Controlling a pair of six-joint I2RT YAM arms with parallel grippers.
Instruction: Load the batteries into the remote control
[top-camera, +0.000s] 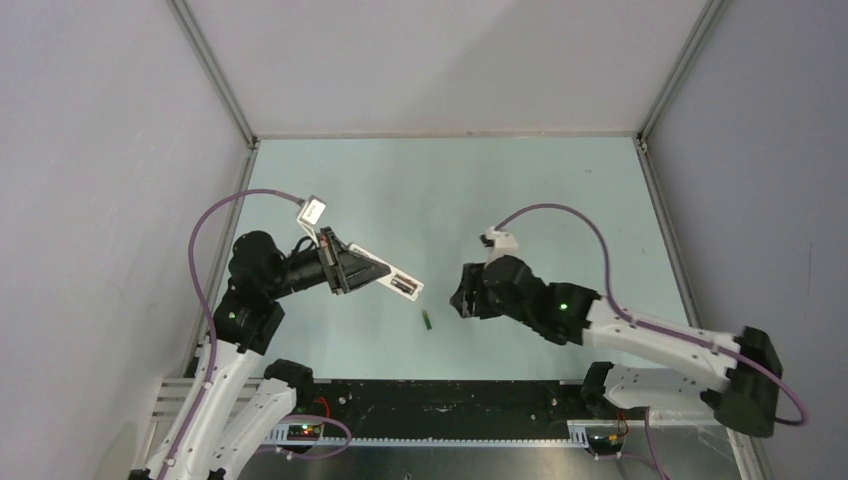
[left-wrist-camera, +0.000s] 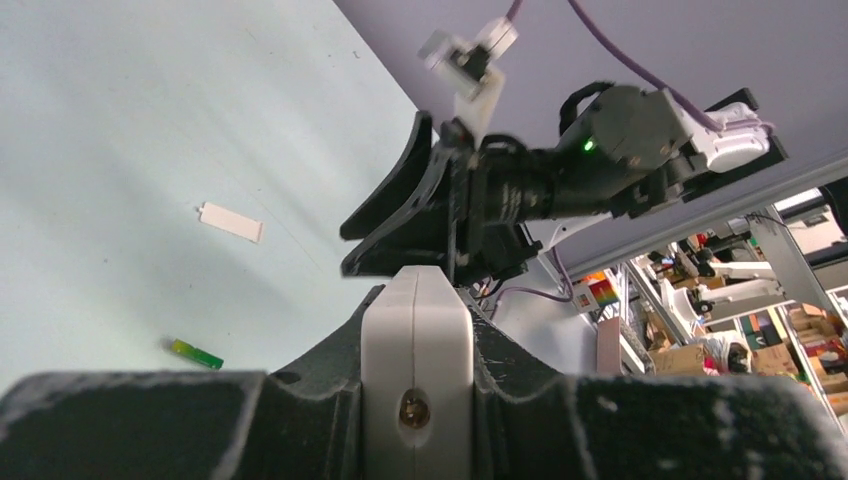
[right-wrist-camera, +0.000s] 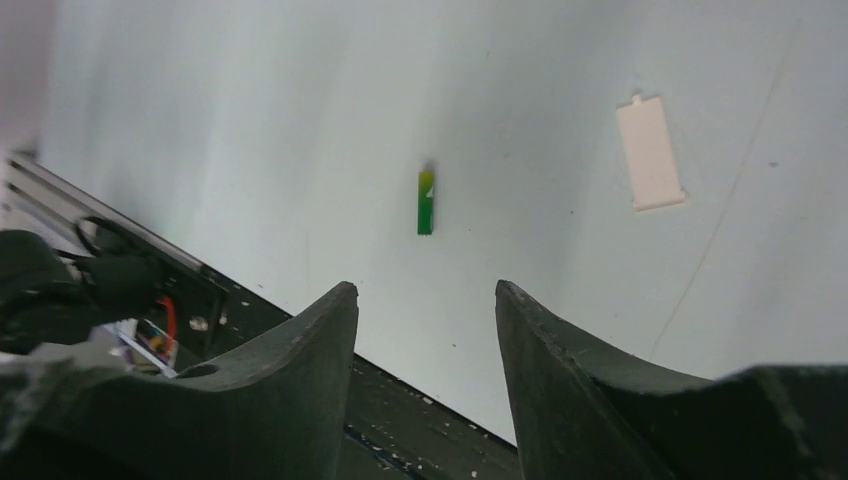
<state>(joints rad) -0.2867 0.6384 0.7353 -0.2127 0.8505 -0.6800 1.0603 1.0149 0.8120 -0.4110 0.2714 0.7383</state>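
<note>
Overhead: my left gripper clamps the slim white rectangular remote control; a tiny green cylindrical battery lies at its five o'clock. Left wrist: remote control pinched tight. Right wrist: my right gripper gapes wide, empty.

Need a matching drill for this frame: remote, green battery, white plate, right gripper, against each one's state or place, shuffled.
1. remote control
2. green battery
3. white plate
4. right gripper

A. open, empty
B. flat rectangle on the table
C. clamped in the left gripper
D. small cylinder lying on the table

Pairs: 1-C, 2-D, 3-B, 4-A
</note>
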